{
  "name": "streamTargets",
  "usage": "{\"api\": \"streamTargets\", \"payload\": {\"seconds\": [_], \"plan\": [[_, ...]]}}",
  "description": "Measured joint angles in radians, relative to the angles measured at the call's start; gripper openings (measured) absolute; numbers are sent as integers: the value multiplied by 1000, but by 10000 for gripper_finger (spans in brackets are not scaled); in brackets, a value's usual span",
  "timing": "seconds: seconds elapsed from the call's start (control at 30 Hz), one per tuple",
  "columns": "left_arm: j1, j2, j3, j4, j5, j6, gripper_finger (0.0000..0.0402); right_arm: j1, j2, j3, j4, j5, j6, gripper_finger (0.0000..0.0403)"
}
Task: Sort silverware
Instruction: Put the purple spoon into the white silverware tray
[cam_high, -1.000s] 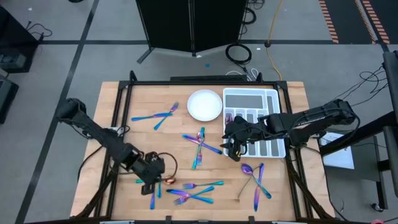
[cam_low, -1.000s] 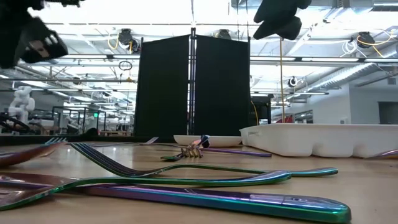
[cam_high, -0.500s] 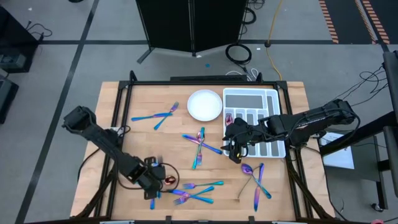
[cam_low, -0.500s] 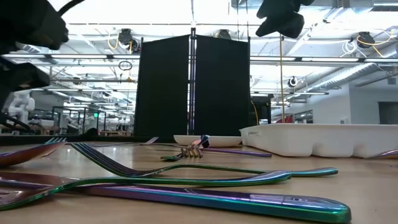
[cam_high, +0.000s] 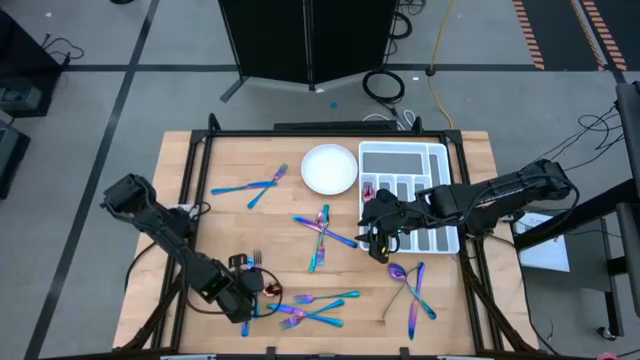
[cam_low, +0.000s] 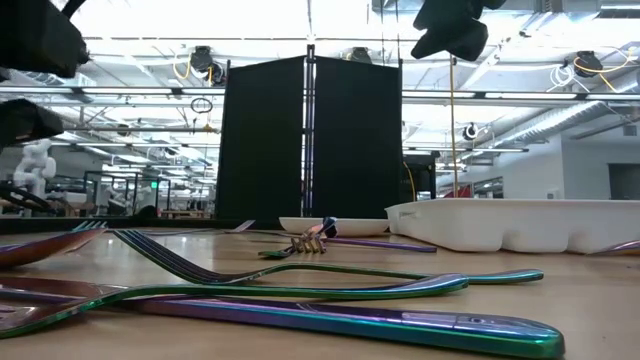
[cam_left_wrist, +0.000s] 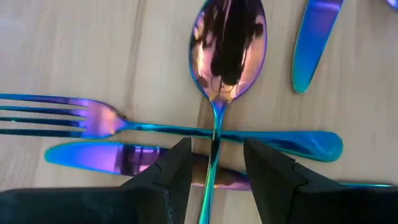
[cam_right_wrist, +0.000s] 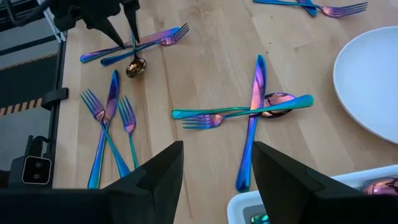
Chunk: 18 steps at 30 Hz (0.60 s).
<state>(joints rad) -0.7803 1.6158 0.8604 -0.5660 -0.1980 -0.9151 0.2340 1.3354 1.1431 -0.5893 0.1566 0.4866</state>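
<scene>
Between the left gripper's (cam_left_wrist: 214, 168) parted fingers (cam_left_wrist: 174, 171) lies a spoon's (cam_left_wrist: 227, 50) handle, ungripped.

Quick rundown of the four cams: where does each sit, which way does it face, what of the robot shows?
High: overhead, straight down on the table; both arms, left gripper, right gripper.
Low: table height, level across forks into the room; arm parts at the top.
Left wrist: down past open fingers straddling a spoon.
Right wrist: across the table past open fingers; plate.
Shared: right wrist and high both show the left gripper at the spoon.
</scene>
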Motion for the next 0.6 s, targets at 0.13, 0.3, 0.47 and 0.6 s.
{"api": "streamTargets", "payload": {"seconds": [0.13,0.3,0.47,0.6], "plan": [[-8,32,0,7,3,1,145,0,0,0,0,0,0,183],[-8,53,1,9,-3,4,145,0,0,0,0,0,0,183],[-8,58,2,11,-15,6,145,0,0,0,0,0,0,183],[-6,59,2,11,-17,14,135,0,0,0,1,0,0,183]]}}
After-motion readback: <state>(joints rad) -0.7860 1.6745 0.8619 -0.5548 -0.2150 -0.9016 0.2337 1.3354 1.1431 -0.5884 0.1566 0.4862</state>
